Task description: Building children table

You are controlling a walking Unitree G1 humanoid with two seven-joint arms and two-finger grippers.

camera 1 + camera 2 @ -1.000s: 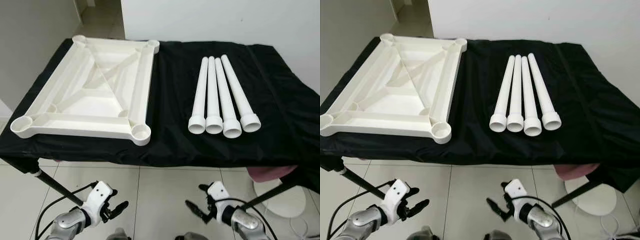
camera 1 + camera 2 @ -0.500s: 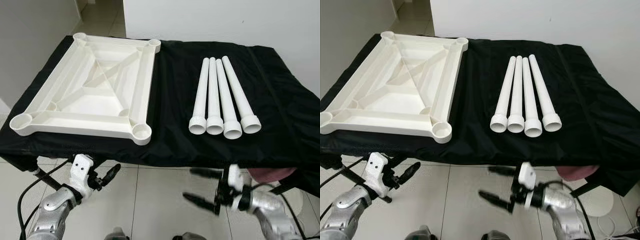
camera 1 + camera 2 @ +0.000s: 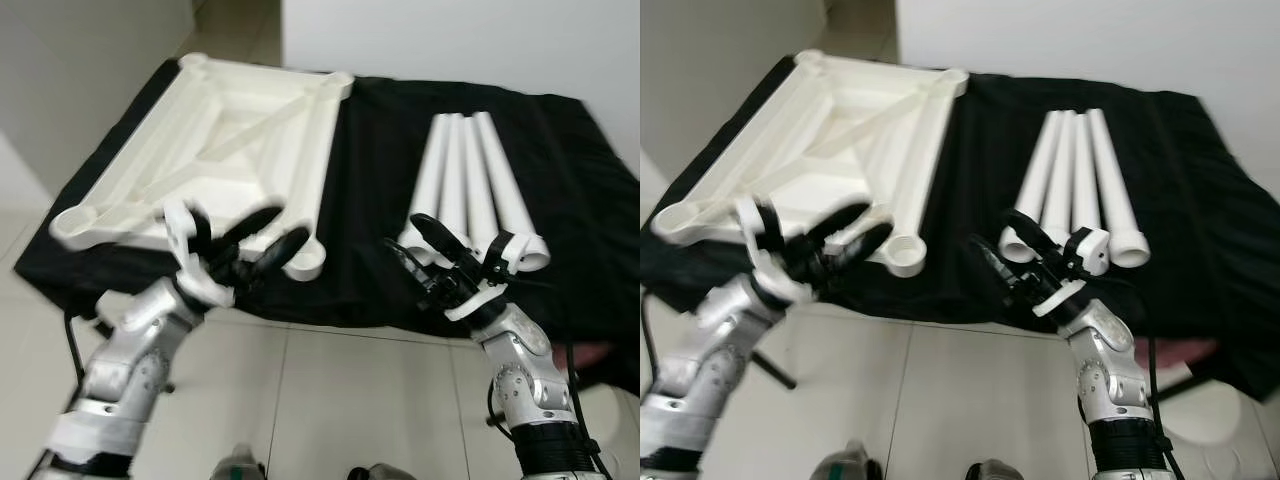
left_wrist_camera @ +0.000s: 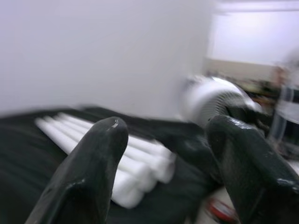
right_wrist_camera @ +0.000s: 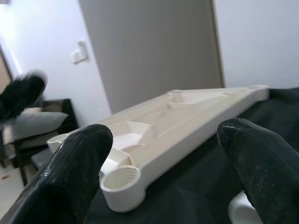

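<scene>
Both grippers, left [image 3: 245,245] and right [image 3: 425,250], spread empty before tabletop [image 3: 240,130] and legs [image 3: 465,175] (right gripper visible from left wrist).

Work surface: table draped in black cloth [image 3: 590,190], creased, hanging over the near edge. Floor: pale glossy tiles [image 3: 340,400] with thin grout lines. Walls: plain white wall [image 3: 450,40] behind; grey panel [image 5: 154,51] beside it, light switch [image 5: 80,52] nearby. Dark sofa [image 5: 32,135] with grey cushion. White housing of the right gripper, blurred.
</scene>
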